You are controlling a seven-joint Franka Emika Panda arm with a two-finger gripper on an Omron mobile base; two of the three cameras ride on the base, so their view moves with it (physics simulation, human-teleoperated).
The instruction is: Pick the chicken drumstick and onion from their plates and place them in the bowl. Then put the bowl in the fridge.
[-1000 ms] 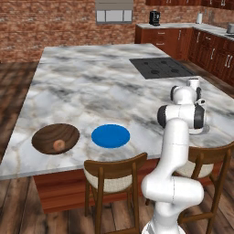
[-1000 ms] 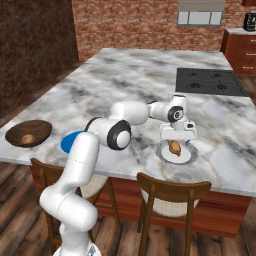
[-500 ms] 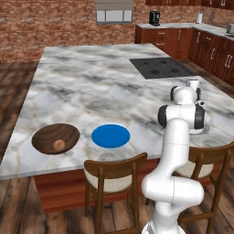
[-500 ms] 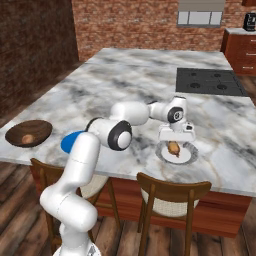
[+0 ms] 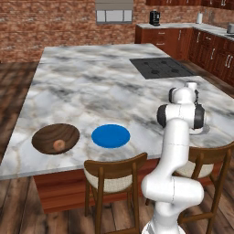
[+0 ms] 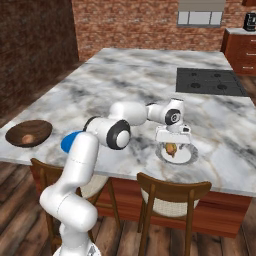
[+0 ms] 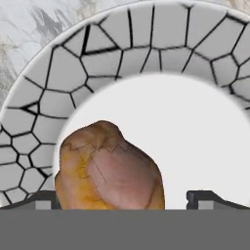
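Hovering low at center right of the right base view, the spread fingers [image 6: 172, 145] straddle the chicken drumstick [image 7: 108, 168] on its grey-white plate [image 6: 185, 156]. At far left, the onion [image 5: 58, 145] sits inside the wooden bowl [image 5: 48, 135], beside 1 blue plate [image 5: 110, 135] on the bench [image 5: 87, 87].

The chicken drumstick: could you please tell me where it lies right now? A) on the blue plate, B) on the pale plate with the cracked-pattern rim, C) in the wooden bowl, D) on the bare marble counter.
B: the chicken drumstick rests on the white centre of the pale plate, straight below the open end effector.
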